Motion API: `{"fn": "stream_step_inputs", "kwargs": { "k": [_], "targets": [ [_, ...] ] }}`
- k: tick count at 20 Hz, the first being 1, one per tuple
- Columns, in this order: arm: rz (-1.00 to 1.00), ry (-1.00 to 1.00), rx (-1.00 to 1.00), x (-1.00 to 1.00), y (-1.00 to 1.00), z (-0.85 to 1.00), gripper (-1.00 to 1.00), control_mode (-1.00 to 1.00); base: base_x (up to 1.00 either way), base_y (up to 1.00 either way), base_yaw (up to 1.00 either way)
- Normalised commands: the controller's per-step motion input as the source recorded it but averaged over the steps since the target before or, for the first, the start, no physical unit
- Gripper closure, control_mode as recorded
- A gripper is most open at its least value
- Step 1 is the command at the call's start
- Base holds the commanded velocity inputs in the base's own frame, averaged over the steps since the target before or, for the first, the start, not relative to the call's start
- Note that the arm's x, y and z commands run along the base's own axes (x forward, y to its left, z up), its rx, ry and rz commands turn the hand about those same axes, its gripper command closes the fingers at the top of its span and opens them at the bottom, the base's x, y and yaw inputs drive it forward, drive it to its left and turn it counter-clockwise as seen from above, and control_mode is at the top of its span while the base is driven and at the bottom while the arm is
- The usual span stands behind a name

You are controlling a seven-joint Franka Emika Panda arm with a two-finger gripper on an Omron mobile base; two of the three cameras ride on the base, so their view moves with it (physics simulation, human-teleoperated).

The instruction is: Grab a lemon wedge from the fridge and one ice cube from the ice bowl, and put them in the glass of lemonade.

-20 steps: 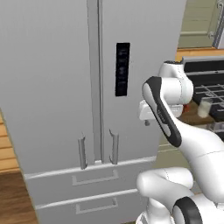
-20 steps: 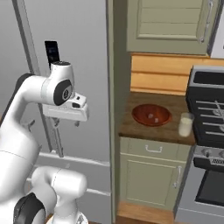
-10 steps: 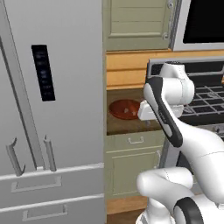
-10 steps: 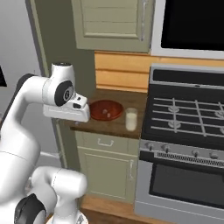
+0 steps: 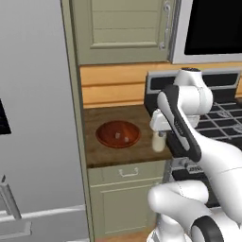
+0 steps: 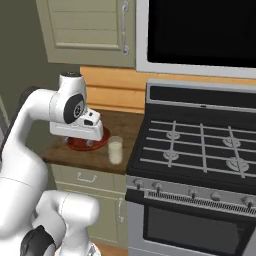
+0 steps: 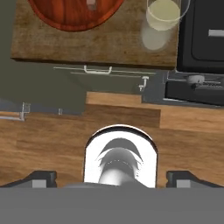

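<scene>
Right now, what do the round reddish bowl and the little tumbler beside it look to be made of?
The round shallow reddish-brown bowl looks like polished wood, with ring-like grain inside. The small pale cylindrical tumbler looks like clear glass or plastic, since the whitish-yellow drink shows through its wall.

The ice bowl [image 7: 74, 13] is cut by the hand view's top edge; the arm hides most of it in the right base view; the fridge [image 5: 33, 118] runs off left
</scene>
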Motion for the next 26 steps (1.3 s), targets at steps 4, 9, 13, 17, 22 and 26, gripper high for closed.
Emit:
{"fn": "stream_step_inputs", "kwargs": {
  "k": [4,9,13,17,22,26],
  "targets": [
    [0.00,0.00,0.00,0.00,0.00,0.00,-1.00,1.00,0.74,0.00,0.00],
    [0.10,0.08,-0.01,0.21,0.22,0.00,-1.00,-1.00,0.19,-0.01,0.00],
    [0.37,0.26,-0.06,0.20,0.21,0.00,-1.00,-1.00,0.00,0.00,0.00],
    [0.38,0.33,-0.06,0.35,-0.01,-0.15,-1.00,-1.00,0.00,0.00,0.00],
    [0.13,0.02,0.06,0.41,-0.11,-0.54,-1.00,-1.00,0.00,0.00,0.00],
    [0.04,-0.16,0.12,0.01,0.00,-0.63,-1.00,-1.00,0.00,0.00,0.00]
  ]
}}
